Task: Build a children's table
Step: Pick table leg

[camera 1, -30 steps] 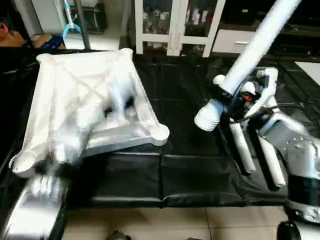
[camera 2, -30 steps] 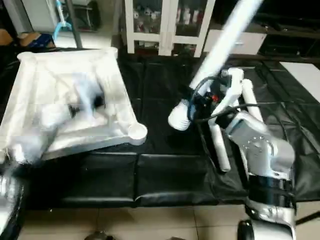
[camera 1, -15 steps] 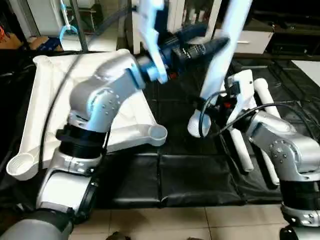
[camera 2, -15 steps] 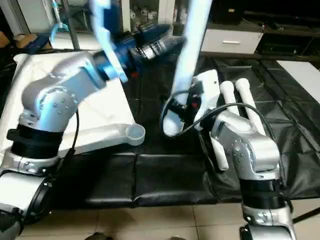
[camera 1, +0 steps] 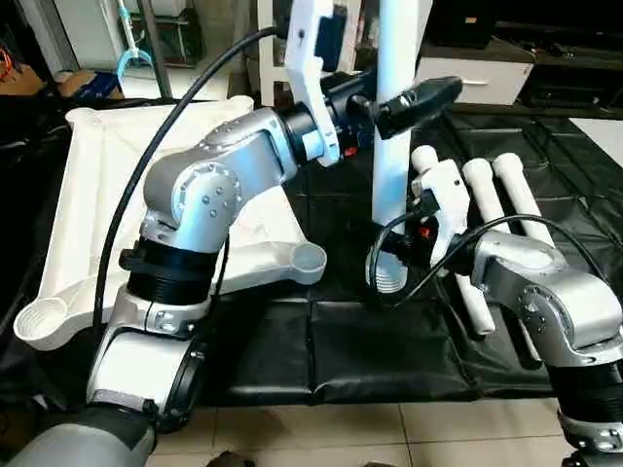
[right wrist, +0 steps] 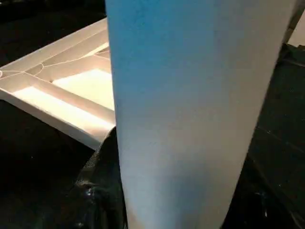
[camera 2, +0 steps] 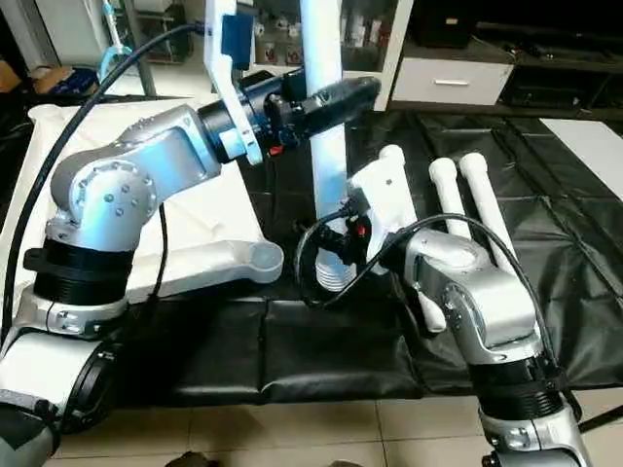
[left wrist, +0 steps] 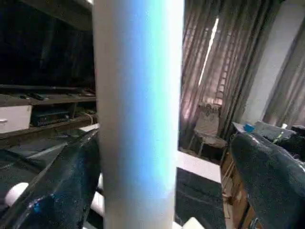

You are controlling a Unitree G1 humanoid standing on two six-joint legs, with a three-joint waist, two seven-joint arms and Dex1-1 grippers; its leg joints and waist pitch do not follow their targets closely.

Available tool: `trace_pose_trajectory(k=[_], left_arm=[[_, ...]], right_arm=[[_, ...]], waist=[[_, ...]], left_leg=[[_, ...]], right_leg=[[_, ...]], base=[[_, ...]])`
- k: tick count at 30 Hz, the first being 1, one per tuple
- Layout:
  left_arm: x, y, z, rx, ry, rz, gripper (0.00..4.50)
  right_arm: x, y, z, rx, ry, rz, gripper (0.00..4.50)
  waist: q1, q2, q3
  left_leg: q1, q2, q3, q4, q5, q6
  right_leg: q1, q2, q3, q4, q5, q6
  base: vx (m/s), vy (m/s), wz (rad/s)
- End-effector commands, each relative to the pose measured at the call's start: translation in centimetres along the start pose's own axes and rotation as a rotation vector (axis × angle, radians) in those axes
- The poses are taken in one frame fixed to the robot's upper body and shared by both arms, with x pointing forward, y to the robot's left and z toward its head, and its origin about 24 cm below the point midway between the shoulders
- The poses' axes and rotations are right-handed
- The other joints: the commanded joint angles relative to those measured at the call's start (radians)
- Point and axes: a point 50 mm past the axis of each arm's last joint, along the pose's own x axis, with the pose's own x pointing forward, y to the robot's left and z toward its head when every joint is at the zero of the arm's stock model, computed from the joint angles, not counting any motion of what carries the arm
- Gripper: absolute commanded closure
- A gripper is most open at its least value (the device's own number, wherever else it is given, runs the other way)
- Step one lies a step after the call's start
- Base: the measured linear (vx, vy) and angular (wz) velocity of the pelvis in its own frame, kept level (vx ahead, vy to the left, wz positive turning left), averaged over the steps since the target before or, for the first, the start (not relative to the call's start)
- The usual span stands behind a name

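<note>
A black mat covers the table and carries everything. The white tabletop lies upside down along the mat's left edge, ribbed underside up, its long axis running from the near edge toward the far one; one round corner socket faces the mat's middle and another sits at the near left corner.

Near the mat's middle a white tube leg is held upright, long axis vertical, its flared ribbed end down above the mat just beside the first socket. The right gripper is clamped on it low, just above the flare. The left gripper straddles the same leg higher up, its fingers spread wide with a gap on one side.

More legs lie side by side toward the right edge, pointing from near to far.
</note>
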Motion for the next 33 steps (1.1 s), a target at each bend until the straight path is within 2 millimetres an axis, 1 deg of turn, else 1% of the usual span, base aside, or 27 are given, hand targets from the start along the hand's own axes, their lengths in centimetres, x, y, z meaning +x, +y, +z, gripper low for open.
trace_pose_trajectory(k=[1, 3, 4, 5, 8, 9, 10, 11, 12, 13, 15, 16, 18, 19, 20, 23, 24, 25, 26, 29, 30, 31, 33], left_arm=[[0.2, 0.2, 0.7, 0.008, -0.003, 0.037, 0.0], [0.1, 0.5, 0.7, 0.0, 0.002, 0.068, 0.0], [0.1, 0.7, 0.7, -0.006, 0.005, 0.087, 0.17], [0.1, 1.0, 0.7, -0.004, 0.011, 0.104, 0.17], [0.0, 1.2, 0.8, -0.006, 0.009, 0.124, 0.38], [0.0, 1.2, 0.8, -0.007, 0.009, 0.126, 0.45], [0.0, 1.2, 0.8, -0.007, 0.01, 0.128, 0.55], [0.0, 1.2, 0.8, -0.007, 0.013, 0.131, 0.55], [0.0, 1.2, 0.8, -0.001, 0.019, 0.137, 0.66], [0.0, 1.2, 0.8, 0.004, 0.022, 0.139, 0.73], [0.0, 1.3, 0.8, -0.001, 0.021, 0.144, 0.89], [0.0, 1.3, 0.8, -0.006, 0.02, 0.148, 1.05], [0.0, 1.3, 0.8, -0.006, 0.021, 0.148, 1.11], [0.0, 1.3, 0.8, -0.004, 0.023, 0.147, 1.31], [0.0, 1.3, 0.8, -0.011, 0.017, 0.147, 1.31], [-0.1, 1.3, 0.9, -0.015, 0.004, 0.155, 1.65], [-0.1, 1.3, 0.9, -0.011, 0.002, 0.157, 1.65], [-0.1, 1.3, 1.0, -0.007, 0.001, 0.157, 1.76], [-0.1, 1.2, 1.0, -0.008, 0.001, 0.152, 1.86], [-0.1, 1.2, 1.1, -0.001, -0.005, 0.157, 2.07], [0.0, 1.1, 1.3, 0.016, -0.005, 0.158, 2.07], [0.0, 1.0, 1.4, 0.028, -0.004, 0.158, 2.21], [0.1, 0.8, 1.6, 0.039, -0.007, 0.153, 2.34]], right_arm=[[-0.2, 0.0, 0.4, -0.039, -0.016, -0.006, 2.66], [-0.2, 0.0, 0.4, -0.043, -0.016, -0.011, 2.66], [-0.2, -0.1, 0.5, -0.046, -0.016, -0.013, 2.66], [-0.2, -0.1, 0.5, -0.05, -0.017, -0.017, 2.66], [-0.2, -0.2, 0.5, -0.055, -0.017, -0.019, 2.66], [-0.2, -0.2, 0.5, -0.056, -0.018, -0.02, 2.66], [-0.2, -0.2, 0.5, -0.056, -0.018, -0.02, 2.66], [-0.2, -0.2, 0.5, -0.056, -0.019, -0.019, 2.66], [-0.1, -0.2, 0.5, -0.056, -0.02, -0.018, 2.66], [-0.1, -0.2, 0.6, -0.056, -0.02, -0.017, 2.66], [-0.1, -0.2, 0.6, -0.057, -0.021, -0.018, 2.66], [-0.1, -0.2, 0.6, -0.057, -0.022, -0.019, 2.66], [0.0, -0.3, 0.6, -0.054, -0.028, -0.021, 2.66], [0.0, -0.3, 0.7, -0.052, -0.032, -0.022, 2.66], [0.0, -0.3, 0.7, -0.053, -0.034, -0.021, 2.66], [0.1, -0.3, 0.8, -0.058, -0.036, -0.02, 2.66], [0.1, -0.3, 0.8, -0.058, -0.037, -0.02, 2.66], [0.1, -0.3, 0.8, -0.058, -0.038, -0.021, 2.66], [0.1, -0.3, 0.8, -0.061, -0.039, -0.023, 2.66], [0.2, -0.3, 0.8, -0.062, -0.04, -0.024, 2.66], [0.2, -0.3, 0.9, -0.064, -0.041, -0.025, 2.66], [0.2, -0.3, 0.9, -0.065, -0.042, -0.025, 2.66], [0.2, -0.4, 0.9, -0.068, -0.045, -0.029, 2.66]], waist=[[-0.001, -0.001, -0.075], [-0.002, -0.002, -0.075], [-0.001, -0.001, -0.075], [-0.001, -0.001, -0.075], [-0.001, -0.002, -0.075], [-0.001, -0.004, -0.076], [-0.001, -0.002, -0.076], [-0.001, -0.004, -0.076], [-0.001, -0.005, -0.076], [-0.001, -0.004, -0.075], [-0.001, -0.004, -0.075], [0.0, -0.005, -0.074], [-0.001, -0.006, -0.074], [0.0, -0.005, -0.074], [-0.001, -0.006, -0.074], [-0.001, -0.006, -0.074], [-0.001, -0.006, -0.075], [-0.001, -0.007, -0.074], [-0.001, -0.01, -0.074], [0.0, -0.008, -0.074], [0.0, -0.008, -0.074], [-0.001, -0.008, -0.074], [-0.001, -0.008, -0.074]], left_leg=[[0.02, 0.026, -0.008, -0.068, -0.182, -0.029], [0.02, 0.025, -0.008, -0.068, -0.184, -0.028], [0.02, 0.025, -0.008, -0.068, -0.185, -0.029], [0.021, 0.025, -0.008, -0.068, -0.185, -0.029], [0.02, 0.025, -0.008, -0.068, -0.18, -0.03], [0.02, 0.025, -0.009, -0.068, -0.175, -0.029], [0.02, 0.026, -0.009, -0.068, -0.169, -0.027], [0.019, 0.026, -0.008, -0.068, -0.166, -0.025], [0.02, 0.026, -0.008, -0.067, -0.165, -0.023], [0.019, 0.026, -0.008, -0.067, -0.164, -0.02], [0.019, 0.025, -0.007, -0.067, -0.168, -0.02], [0.02, 0.025, -0.007, -0.068, -0.173, -0.021], [0.021, 0.026, -0.007, -0.068, -0.179, -0.022], [0.021, 0.026, -0.008, -0.068, -0.177, -0.023], [0.02, 0.026, -0.007, -0.068, -0.177, -0.022], [0.019, 0.026, -0.008, -0.068, -0.174, -0.022], [0.02, 0.026, -0.008, -0.068, -0.173, -0.021], [0.02, 0.025, -0.007, -0.068, -0.175, -0.02], [0.019, 0.025, -0.007, -0.068, -0.173, -0.019], [0.018, 0.026, -0.007, -0.068, -0.169, -0.018], [0.019, 0.026, -0.008, -0.068, -0.169, -0.019], [0.019, 0.026, -0.008, -0.068, -0.168, -0.018], [0.018, 0.026, -0.008, -0.068, -0.17, -0.018]], right_leg=[[0.05, -0.059, 0.038, -0.083, -0.221, -0.176], [0.051, -0.058, 0.038, -0.083, -0.225, -0.174], [0.05, -0.058, 0.038, -0.083, -0.23, -0.17], [0.049, -0.058, 0.038, -0.084, -0.23, -0.169], [0.049, -0.058, 0.038, -0.083, -0.225, -0.168], [0.05, -0.058, 0.038, -0.083, -0.217, -0.17], [0.051, -0.059, 0.038, -0.081, -0.206, -0.176], [0.051, -0.059, 0.038, -0.081, -0.199, -0.178], [0.051, -0.059, 0.038, -0.08, -0.196, -0.18], [0.051, -0.059, 0.038, -0.081, -0.197, -0.182], [0.051, -0.06, 0.038, -0.082, -0.208, -0.181], [0.051, -0.06, 0.038, -0.083, -0.221, -0.178], [0.049, -0.06, 0.038, -0.084, -0.231, -0.175], [0.049, -0.06, 0.038, -0.083, -0.231, -0.175], [0.049, -0.06, 0.038, -0.084, -0.23, -0.174], [0.05, -0.06, 0.038, -0.083, -0.226, -0.175], [0.049, -0.06, 0.038, -0.083, -0.225, -0.175], [0.049, -0.06, 0.038, -0.084, -0.228, -0.174], [0.05, -0.06, 0.038, -0.084, -0.228, -0.173], [0.05, -0.061, 0.038, -0.084, -0.23, -0.172], [0.049, -0.061, 0.038, -0.084, -0.228, -0.171], [0.049, -0.06, 0.038, -0.084, -0.225, -0.171], [0.05, -0.061, 0.038, -0.084, -0.231, -0.17]], base=[[0.0, 0.0, 0.0], [0.0, 0.0, 0.0], [0.0, 0.0, 0.0], [0.0, 0.0, 0.0], [0.0, 0.0, 0.0], [0.0, 0.0, 0.0], [0.0, 0.0, 0.0], [0.0, 0.0, 0.0], [0.0, 0.0, 0.0], [0.0, 0.0, 0.0], [0.0, 0.0, 0.0], [0.0, 0.0, 0.0], [0.0, 0.0, 0.0], [0.0, 0.0, 0.0], [0.0, 0.0, 0.0], [0.0, 0.0, 0.0], [0.0, 0.0, 0.0], [0.0, 0.0, 0.0], [0.0, 0.0, 0.0], [0.0, 0.0, 0.0], [0.0, 0.0, 0.0], [0.0, 0.0, 0.0], [0.0, 0.0, 0.0]])
